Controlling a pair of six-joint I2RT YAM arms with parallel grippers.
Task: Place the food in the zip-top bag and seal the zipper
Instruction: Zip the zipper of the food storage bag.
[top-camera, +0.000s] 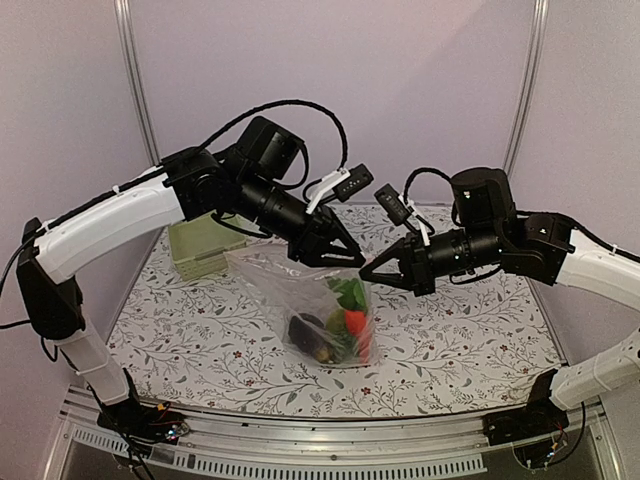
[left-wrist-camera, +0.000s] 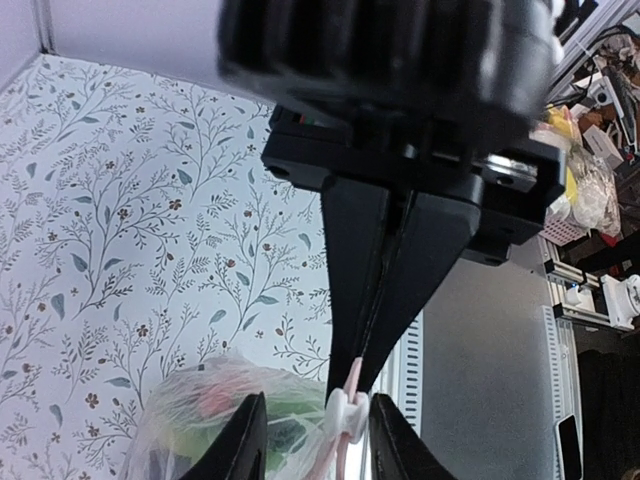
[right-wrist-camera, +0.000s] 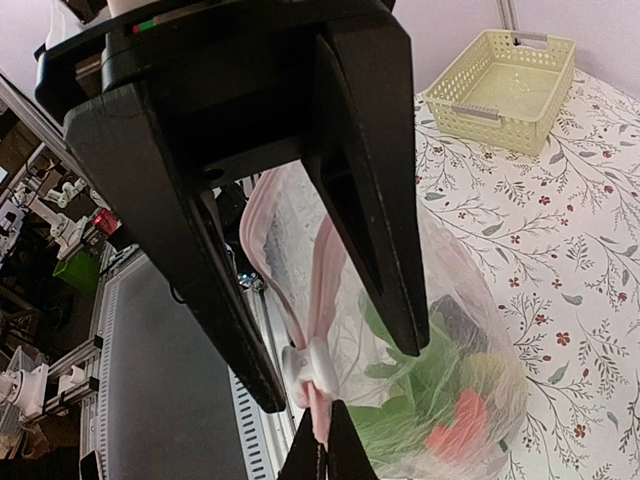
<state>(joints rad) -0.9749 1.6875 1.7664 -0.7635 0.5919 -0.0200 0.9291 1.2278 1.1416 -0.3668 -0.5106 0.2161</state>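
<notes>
The clear zip-top bag (top-camera: 290, 285) hangs between my two grippers, with its lower end down by the table. The food (top-camera: 345, 320) is inside it: green pieces, a red-orange piece (right-wrist-camera: 455, 430) and a dark piece. The pink zipper (right-wrist-camera: 325, 270) gapes open behind a white slider (right-wrist-camera: 310, 370), which also shows in the left wrist view (left-wrist-camera: 345, 412). My right gripper (right-wrist-camera: 325, 455) is shut on the zipper strip's end just past the slider. My left gripper (left-wrist-camera: 315, 440) is open, one finger on each side of the slider. The top view shows the left gripper (top-camera: 340, 252) and the right gripper (top-camera: 368, 272) tip to tip.
An empty pale green slotted basket (top-camera: 200, 245) stands at the far left of the floral table (top-camera: 450, 340), and shows in the right wrist view (right-wrist-camera: 505, 85). Purple walls enclose the back and sides. A metal rail (top-camera: 330, 430) runs along the near edge.
</notes>
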